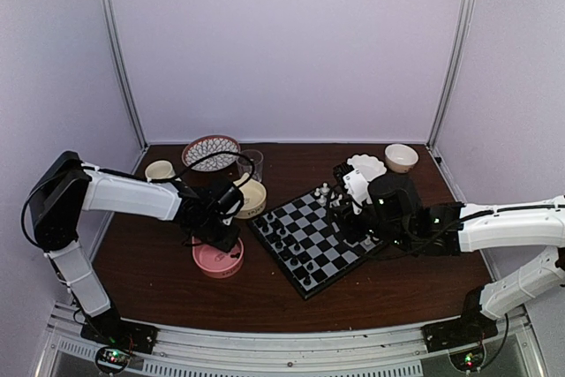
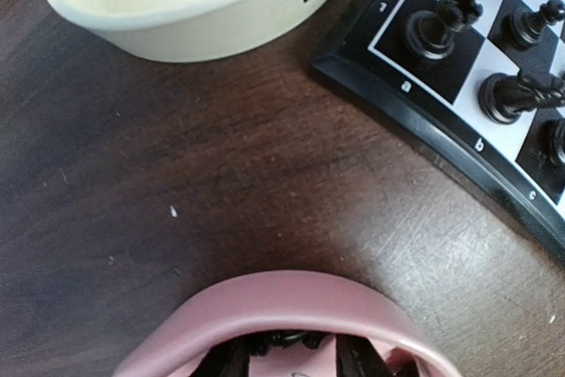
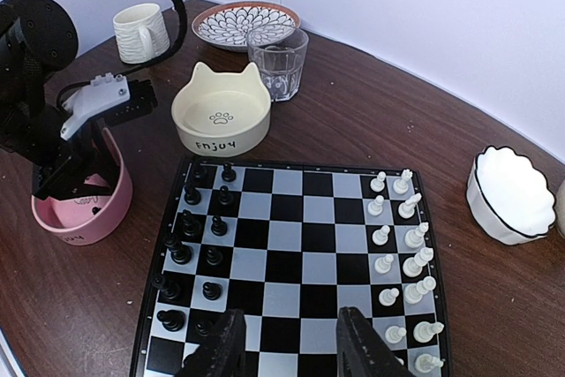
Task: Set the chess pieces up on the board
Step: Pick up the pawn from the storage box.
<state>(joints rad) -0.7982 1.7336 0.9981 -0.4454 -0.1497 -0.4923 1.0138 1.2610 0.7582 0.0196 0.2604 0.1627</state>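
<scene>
White arms [image 1: 132, 193], blk pincers [image 3: 291, 346], blk cables [image 1: 221, 158]

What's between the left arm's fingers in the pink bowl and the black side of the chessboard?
Nothing visible blocks that path. The left arm's fingers sit inside the pink bowl, so only its rim must be cleared. Beyond it, just tabletop shows up to the board; the cream bowl stands off to one side.
</scene>
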